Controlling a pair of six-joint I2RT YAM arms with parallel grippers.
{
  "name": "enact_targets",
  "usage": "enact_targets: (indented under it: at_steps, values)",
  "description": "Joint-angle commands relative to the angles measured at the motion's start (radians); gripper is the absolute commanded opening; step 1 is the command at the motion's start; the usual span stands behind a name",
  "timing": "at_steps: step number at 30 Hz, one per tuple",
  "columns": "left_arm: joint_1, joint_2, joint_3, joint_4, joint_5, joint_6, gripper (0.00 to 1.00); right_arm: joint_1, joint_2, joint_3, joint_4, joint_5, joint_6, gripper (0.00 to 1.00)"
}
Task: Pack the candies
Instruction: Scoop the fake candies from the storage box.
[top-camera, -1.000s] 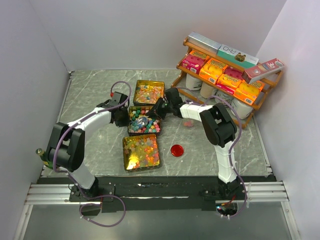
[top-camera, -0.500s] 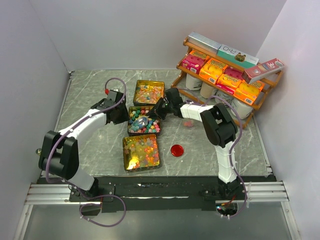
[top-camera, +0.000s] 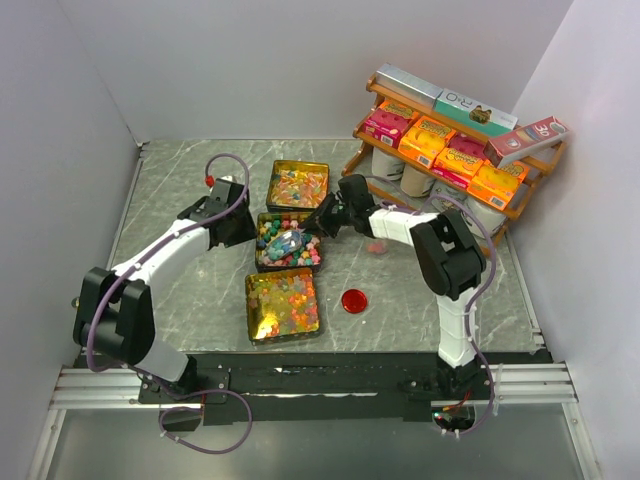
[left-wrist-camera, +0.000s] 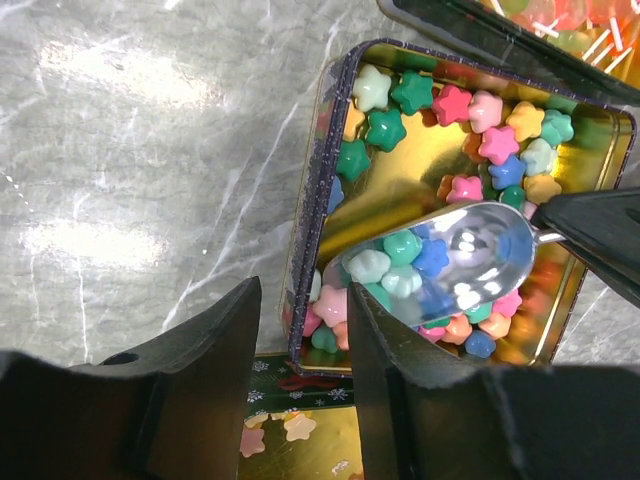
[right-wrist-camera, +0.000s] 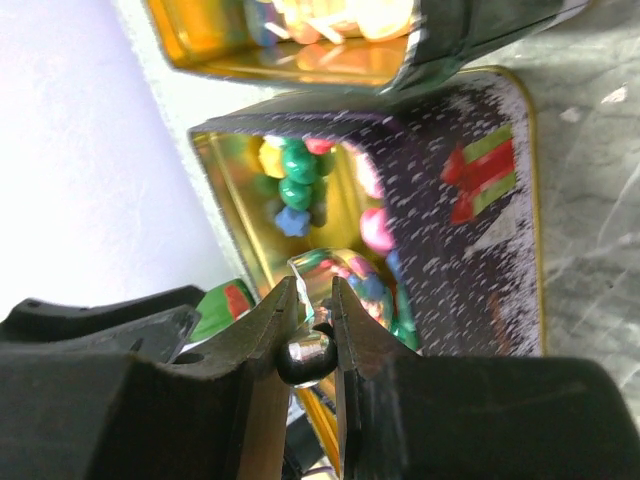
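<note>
The candies (top-camera: 290, 256) are small star-shaped sweets in mixed colours, lying in the middle gold tin (top-camera: 287, 268). My right gripper (top-camera: 322, 222) is shut on the handle of a metal scoop (top-camera: 290, 240), whose bowl sits in that tin holding several candies (left-wrist-camera: 405, 262). In the right wrist view the fingers (right-wrist-camera: 312, 295) clamp the scoop's round handle end (right-wrist-camera: 305, 355). My left gripper (top-camera: 250, 232) is open at the tin's left side. In the left wrist view its fingers (left-wrist-camera: 302, 300) are above the tin's wall (left-wrist-camera: 318, 190) near a corner.
A far gold tin (top-camera: 298, 185) and a near gold tin (top-camera: 283, 303) also hold sweets. A red round lid (top-camera: 353, 300) and a small pink object (top-camera: 377, 246) lie on the marble table. A wooden shelf (top-camera: 450, 150) with orange and pink boxes stands at the back right.
My left arm has swung up and its gripper has shifted slightly away from the tin. The scoop has moved a little to the right within the middle tin.
</note>
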Motion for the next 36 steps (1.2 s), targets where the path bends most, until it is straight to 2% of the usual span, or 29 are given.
enact_targets:
  at_steps: [1,22,36]
  values:
    - [0.006,-0.048,0.017,0.007,-0.023,-0.012,0.45,-0.01,-0.077,-0.028,0.156,-0.015,0.042,0.0]
    - [0.036,-0.084,0.003,0.002,-0.038,-0.019,0.45,-0.041,-0.126,-0.039,0.196,-0.049,0.056,0.0]
    - [0.074,-0.18,-0.029,0.002,-0.106,-0.058,0.48,-0.073,-0.252,-0.077,0.291,-0.081,0.266,0.0]
